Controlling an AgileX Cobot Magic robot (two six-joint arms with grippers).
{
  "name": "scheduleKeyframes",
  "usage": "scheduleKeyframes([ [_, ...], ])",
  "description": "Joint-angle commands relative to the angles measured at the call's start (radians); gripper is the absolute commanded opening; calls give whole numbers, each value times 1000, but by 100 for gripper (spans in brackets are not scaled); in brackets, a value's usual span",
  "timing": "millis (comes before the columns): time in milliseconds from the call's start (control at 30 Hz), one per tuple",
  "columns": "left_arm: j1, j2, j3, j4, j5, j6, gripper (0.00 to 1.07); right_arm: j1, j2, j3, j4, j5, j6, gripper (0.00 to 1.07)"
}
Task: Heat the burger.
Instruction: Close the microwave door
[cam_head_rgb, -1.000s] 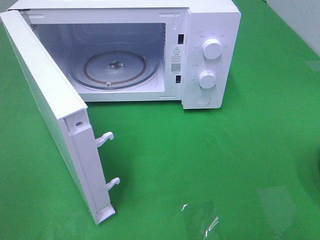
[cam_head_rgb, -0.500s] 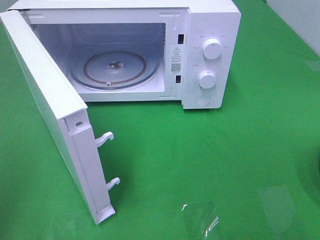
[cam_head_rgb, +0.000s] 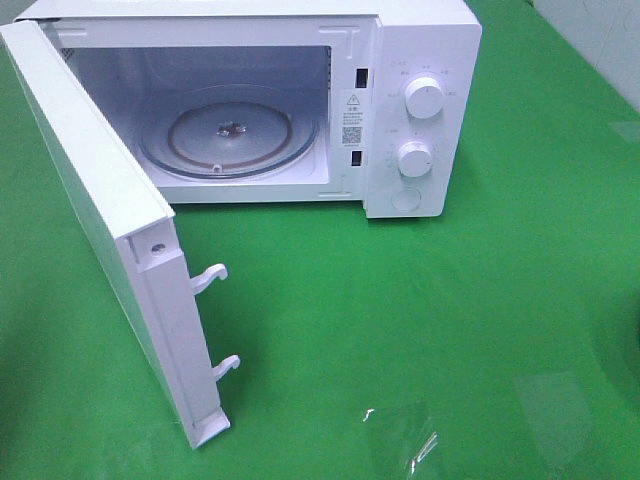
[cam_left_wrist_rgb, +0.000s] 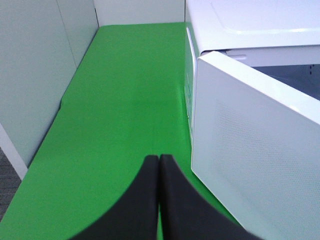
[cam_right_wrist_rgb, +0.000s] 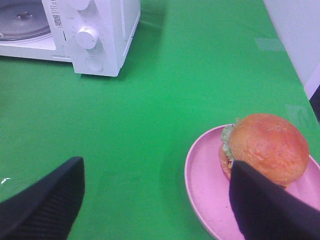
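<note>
The microwave stands at about 12 o'clock on the green cloth in the overhead view, its door swung wide toward 8 o'clock. Inside the cavity sits only the glass turntable, lying flat on its hub with nothing on it. Two white latch hooks stick out of the door's free edge.

On the control panel at the microwave's 3 o'clock side are two round white knobs, the upper knob and the lower knob, with a round button beneath them. Small grey markings ring each knob, but they are too fine to read. A white sticker on the cavity frame carries a warning triangle, lines of tiny print and a QR code; none of the text is legible.

The burger appears only in the right wrist view, resting on a pink plate, toward one side of it. The plate lies on the cloth well apart from the microwave, off its panel side.

The right gripper hangs above the cloth beside the plate with its black fingers spread wide, holding nothing; one finger overlaps the burger's edge in the picture, and contact cannot be told.

The left gripper hangs beside the door's outer face, its fingers pressed together on nothing.
</note>
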Motion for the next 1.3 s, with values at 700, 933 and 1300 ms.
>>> scheduleKeyframes([
  [700,4,340,289,181,-787,-141,0,-7,-28,2,4,-10,-5,76],
  [933,2,538,260,367,-947,-258,0,-7,-28,2,4,-10,-4,76],
  [1300,2,738,173,561,-1091,-418,0,-7,-28,2,0,-10,2,76],
])
